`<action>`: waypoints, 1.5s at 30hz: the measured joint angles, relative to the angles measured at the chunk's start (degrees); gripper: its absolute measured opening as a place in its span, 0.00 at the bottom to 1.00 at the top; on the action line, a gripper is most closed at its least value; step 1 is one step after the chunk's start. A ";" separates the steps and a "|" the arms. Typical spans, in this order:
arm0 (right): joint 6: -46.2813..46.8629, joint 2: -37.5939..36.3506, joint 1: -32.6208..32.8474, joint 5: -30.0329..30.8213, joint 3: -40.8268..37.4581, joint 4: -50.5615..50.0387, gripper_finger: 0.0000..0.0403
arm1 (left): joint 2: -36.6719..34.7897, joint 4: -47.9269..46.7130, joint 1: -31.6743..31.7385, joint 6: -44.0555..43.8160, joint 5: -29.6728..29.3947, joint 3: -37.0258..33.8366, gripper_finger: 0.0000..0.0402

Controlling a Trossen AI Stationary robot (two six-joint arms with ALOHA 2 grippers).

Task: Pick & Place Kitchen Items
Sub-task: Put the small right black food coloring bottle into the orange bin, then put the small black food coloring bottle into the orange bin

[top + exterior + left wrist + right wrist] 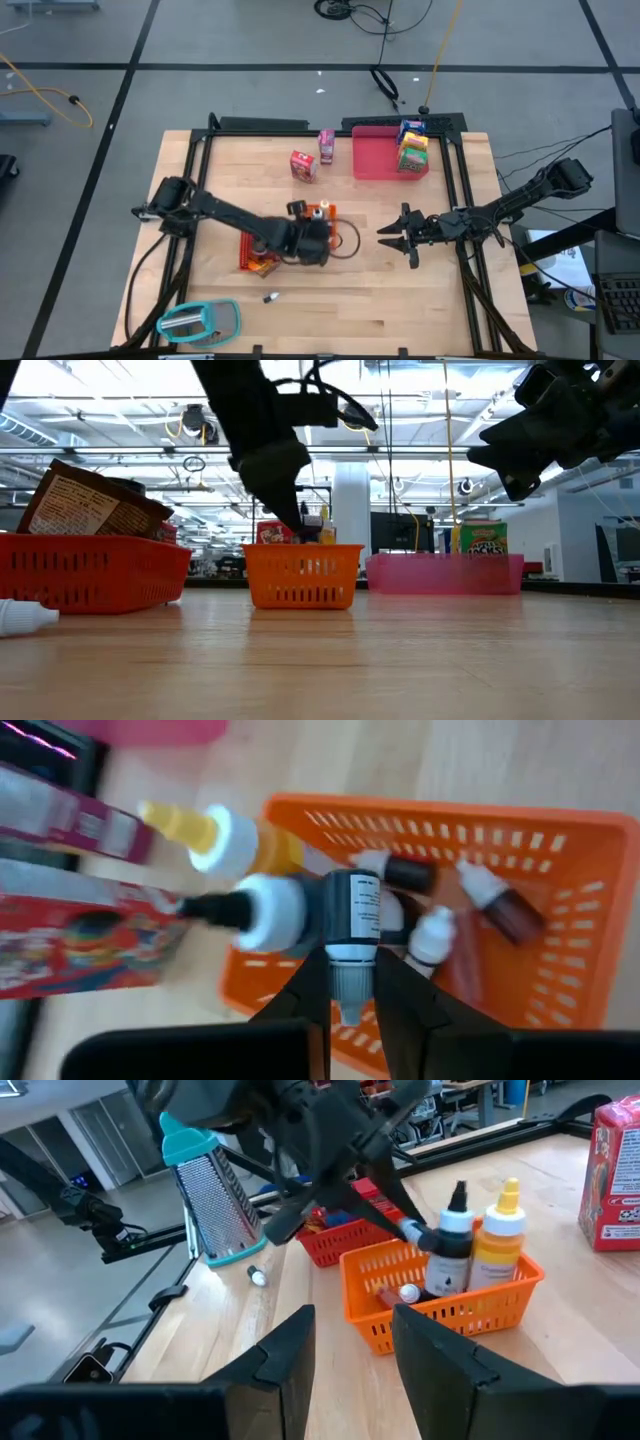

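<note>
Wooden bench [330, 290], mid-area: left hand [350, 1005] pinches small grey-labelled bottle [352, 920] over orange basket [560, 910]. Right hand [395, 238] waits open, empty, toward the right edge. Risk: the narrow cap grip could let the bottle tip onto the standing bottles.

A robotics lab or test hall, not a real kitchen. Shown by a wooden desk [330, 290] ringed with a black metal frame [200, 150], bare grey floor [200, 40] crossed by dark lines, loose cables [370, 15] and a yellow cord [45, 90] trailing over it. Beyond the desk, a wide industrial room: white ceiling trusses [130, 405], hanging lamps, a white pillar [352, 505], distant workstations.
</note>
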 joint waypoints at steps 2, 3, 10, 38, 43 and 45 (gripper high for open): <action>-0.01 -0.01 -0.02 0.00 0.00 -0.19 0.32 | 0.00 0.14 1.19 0.64 3.62 0.00 0.13; -0.01 0.00 -0.02 -0.02 0.00 -0.22 0.32 | 0.00 0.16 1.58 1.07 5.44 0.00 0.14; 0.00 -0.02 -0.02 -0.02 0.00 -0.20 0.32 | 0.00 1.81 1.47 1.21 7.24 0.00 0.19; 0.00 -0.01 -0.02 -0.02 0.00 -0.20 0.32 | 0.00 3.13 -0.50 0.62 8.76 0.00 0.47; 0.00 -0.02 -0.02 -0.04 0.00 -0.20 0.32 | 0.00 2.40 -2.64 -0.50 10.55 -0.02 0.52; 0.00 0.00 -0.01 -0.04 -0.01 -0.20 0.32 | 0.00 2.13 -4.32 -1.68 13.10 -0.02 0.52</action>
